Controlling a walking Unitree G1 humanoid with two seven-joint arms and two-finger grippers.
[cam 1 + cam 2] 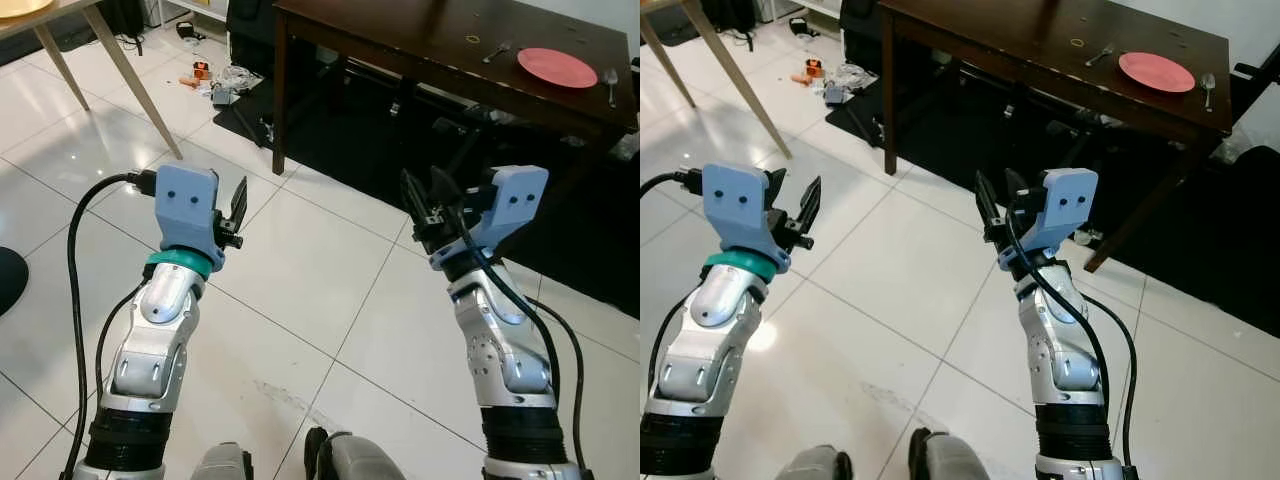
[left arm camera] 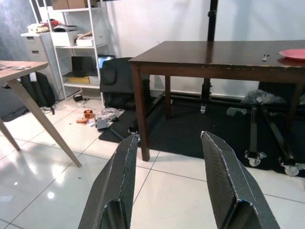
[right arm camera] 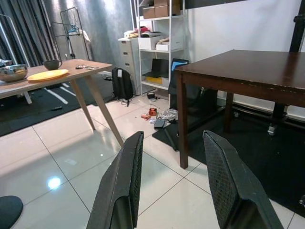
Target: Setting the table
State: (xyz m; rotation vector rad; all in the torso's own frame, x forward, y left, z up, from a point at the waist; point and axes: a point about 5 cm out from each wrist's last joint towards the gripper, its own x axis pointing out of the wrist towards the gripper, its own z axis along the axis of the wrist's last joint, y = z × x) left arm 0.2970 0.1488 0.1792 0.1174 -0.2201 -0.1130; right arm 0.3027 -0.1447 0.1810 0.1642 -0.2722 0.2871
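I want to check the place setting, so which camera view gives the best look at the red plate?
The left eye view: the red plate lies whole on the dark table, between fork and spoon. The right eye view matches it. The left wrist view catches only its edge.

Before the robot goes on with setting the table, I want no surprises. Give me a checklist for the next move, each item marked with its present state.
1. Left gripper empty, fingers apart: ok.
2. Right gripper empty, fingers apart: ok.
3. Red plate already on the dark table: ok.
4. Cutlery by the plate: fork on one side, spoon on the other: ok.
5. Yellow plate and metal bowl waiting on the light wooden table: ok.
6. Floor near the dark table's leg: clutter lies there: not ok.
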